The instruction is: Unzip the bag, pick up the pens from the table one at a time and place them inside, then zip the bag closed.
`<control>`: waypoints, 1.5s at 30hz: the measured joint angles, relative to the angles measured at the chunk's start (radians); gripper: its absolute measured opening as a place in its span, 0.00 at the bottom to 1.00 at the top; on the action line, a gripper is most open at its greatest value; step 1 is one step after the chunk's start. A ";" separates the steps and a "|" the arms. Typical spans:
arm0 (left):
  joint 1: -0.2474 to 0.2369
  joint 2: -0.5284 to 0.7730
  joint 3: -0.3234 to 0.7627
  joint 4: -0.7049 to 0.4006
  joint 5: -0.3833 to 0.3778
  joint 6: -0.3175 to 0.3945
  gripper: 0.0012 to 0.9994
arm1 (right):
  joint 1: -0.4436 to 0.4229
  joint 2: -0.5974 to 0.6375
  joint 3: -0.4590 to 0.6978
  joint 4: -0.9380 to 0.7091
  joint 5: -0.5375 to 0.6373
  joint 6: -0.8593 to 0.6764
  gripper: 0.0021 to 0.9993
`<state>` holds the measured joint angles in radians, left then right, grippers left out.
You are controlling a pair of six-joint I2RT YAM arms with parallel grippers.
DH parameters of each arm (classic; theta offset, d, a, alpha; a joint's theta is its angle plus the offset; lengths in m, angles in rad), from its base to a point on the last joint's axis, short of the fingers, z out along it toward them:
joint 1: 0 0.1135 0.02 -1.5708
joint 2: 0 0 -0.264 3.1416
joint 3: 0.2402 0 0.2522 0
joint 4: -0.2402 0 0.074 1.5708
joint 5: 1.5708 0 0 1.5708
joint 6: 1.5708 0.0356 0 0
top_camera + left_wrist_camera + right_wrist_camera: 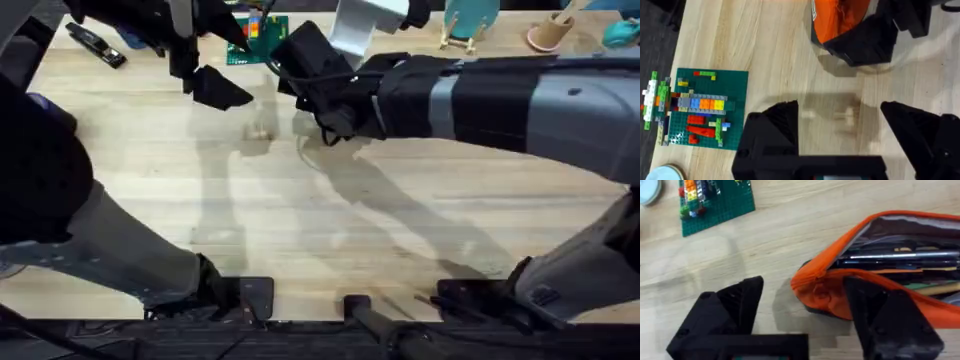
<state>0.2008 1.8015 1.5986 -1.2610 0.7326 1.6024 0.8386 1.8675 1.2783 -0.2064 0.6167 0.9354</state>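
The orange bag (830, 292) lies on the table (300, 220) with its zipper open. Dark pens (890, 256) lie lengthwise inside it, beside other stick-like items. My right gripper (804, 287) is open and straddles the bag's near end, one finger (885, 315) in front of its lip. In the overhead view the right gripper (325, 108) reaches in across the middle and covers the bag. The left gripper (215, 88) hangs open just left of it. The left wrist view shows the left gripper (840, 110) over bare wood, with the bag (840, 17) beyond it.
A green brick baseplate (255, 40) with coloured bricks lies at the back, close behind the two grippers. A black stapler (95, 45) sits at the back left. A small wooden stand (465, 30) and a pink cup (550, 35) stand at the back right.
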 joint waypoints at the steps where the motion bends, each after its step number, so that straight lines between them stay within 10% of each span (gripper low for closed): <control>1: 0.000 0.000 0.000 0.000 0.000 0.000 0.99 | -0.003 0.000 0.000 -0.001 0.000 0.000 0.93; 27: 0.000 0.000 0.000 0.000 0.000 0.000 0.99 | -0.027 0.026 0.000 -0.002 0.005 0.004 0.41; 39: 0.000 0.000 0.000 0.000 0.000 0.000 0.99 | -0.027 0.026 0.000 -0.002 0.005 0.004 0.43; 45: 0.000 0.000 0.000 0.000 0.000 0.000 0.99 | -0.027 0.026 0.000 -0.003 -0.001 0.004 0.23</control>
<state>0.2008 1.8015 1.5986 -1.2610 0.7326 1.6024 0.8116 1.8938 1.2785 -0.2096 0.6160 0.9390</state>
